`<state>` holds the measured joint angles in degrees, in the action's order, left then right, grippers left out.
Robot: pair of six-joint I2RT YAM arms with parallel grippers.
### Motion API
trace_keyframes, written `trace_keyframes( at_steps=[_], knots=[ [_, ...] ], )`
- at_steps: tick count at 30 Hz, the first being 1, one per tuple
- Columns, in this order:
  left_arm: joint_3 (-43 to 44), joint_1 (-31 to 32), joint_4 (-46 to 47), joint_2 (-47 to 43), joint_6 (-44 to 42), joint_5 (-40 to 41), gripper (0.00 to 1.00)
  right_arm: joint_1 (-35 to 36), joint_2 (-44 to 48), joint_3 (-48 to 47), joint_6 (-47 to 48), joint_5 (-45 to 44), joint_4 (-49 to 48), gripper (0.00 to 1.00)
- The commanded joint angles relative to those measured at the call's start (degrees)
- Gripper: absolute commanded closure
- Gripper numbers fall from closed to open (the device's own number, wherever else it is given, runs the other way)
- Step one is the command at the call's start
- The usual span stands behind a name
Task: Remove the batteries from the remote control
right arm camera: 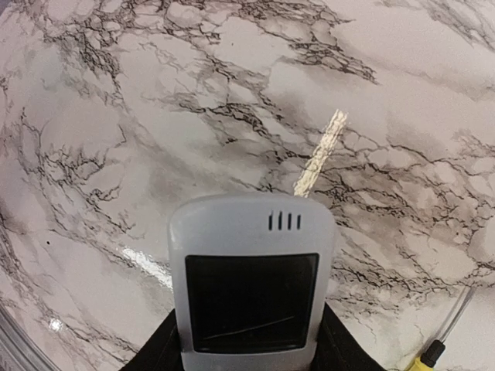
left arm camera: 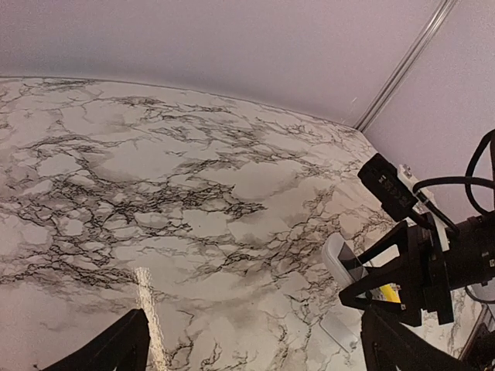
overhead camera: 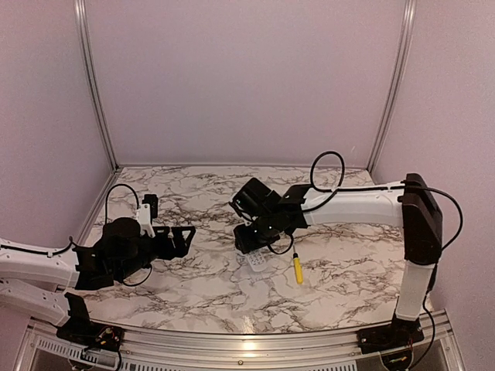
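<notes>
Right gripper [overhead camera: 254, 241] was at mid-table, its fingers [right arm camera: 164, 349] pressed against both sides of the remote control [right arm camera: 251, 255]: pinching it, as far as the wrist view showed. The remote was display side up, low over the marble table [overhead camera: 193, 286] or resting on it; contact could not be told. Left gripper [overhead camera: 186, 238] hung well apart to the left, jaws spread, holding nothing. A yellow-handled screwdriver [overhead camera: 297, 269] lay just right of the remote. The batteries were not visible anywhere, and the remote's back was hidden. Judged early: remote grasped, cover and both cells left to do.
</notes>
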<state>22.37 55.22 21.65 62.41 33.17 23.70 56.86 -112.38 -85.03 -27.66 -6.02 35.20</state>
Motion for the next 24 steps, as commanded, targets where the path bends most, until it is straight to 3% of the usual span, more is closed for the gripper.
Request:
trace_keyframes(
  at_steps=[1,10,13,17,24],
  knots=[
    [-0.1,1.7,5.9,1.1,-3.6,-4.8,0.01,0.0,8.0,5.6,-1.0,2.2,-12.8,0.73],
    [-0.5,3.5,13.8,3.7,-5.7,-13.3,0.01,1.0,18.8,15.5,-1.2,5.3,-28.8,0.76],
    [-1.4,3.5,16.5,3.3,-6.7,-15.6,0.01,1.0,20.8,17.5,-0.7,12.0,-32.0,0.76],
    [-4.8,3.5,23.4,1.9,-8.6,-18.8,0.01,1.0,22.3,18.3,1.7,22.3,-31.6,0.75],
    [-8.0,3.5,35.7,4.6,-9.7,-25.8,0.01,1.0,25.5,19.4,10.5,31.1,-27.4,0.75]
  ],
)
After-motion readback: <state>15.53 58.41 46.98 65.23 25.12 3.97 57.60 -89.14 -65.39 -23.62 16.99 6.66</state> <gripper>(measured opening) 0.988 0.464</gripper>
